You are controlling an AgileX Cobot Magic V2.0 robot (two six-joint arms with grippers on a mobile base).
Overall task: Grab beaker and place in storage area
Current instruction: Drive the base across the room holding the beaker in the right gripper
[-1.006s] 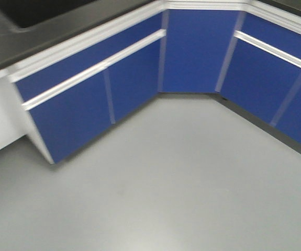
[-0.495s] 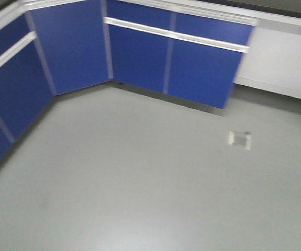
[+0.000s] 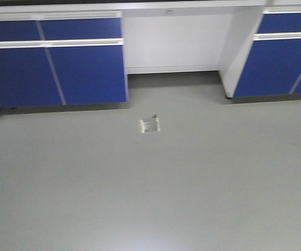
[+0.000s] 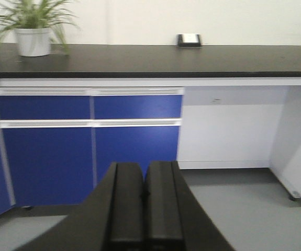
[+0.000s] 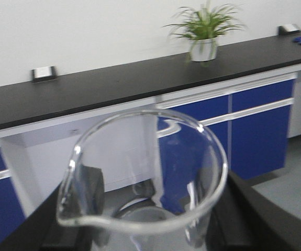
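While the long black desk (image 4: 140,60) spans my left wrist view above the blue cabinets (image 4: 87,151), I see the left end effector (image 4: 144,209) pressed together. The right end effector (image 5: 150,214) pinches the clear beaker (image 5: 145,157), tipped on its side, off the desk and well apart from its small white-faced box (image 4: 189,40).

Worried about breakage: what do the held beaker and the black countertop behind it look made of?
Beaker: likely clear glass, glossy; cabinets show through its wall and the rim glints, though clear plastic is possible. Countertop: matte black slab, perhaps resin or laminate; it shows only a faint sheen.
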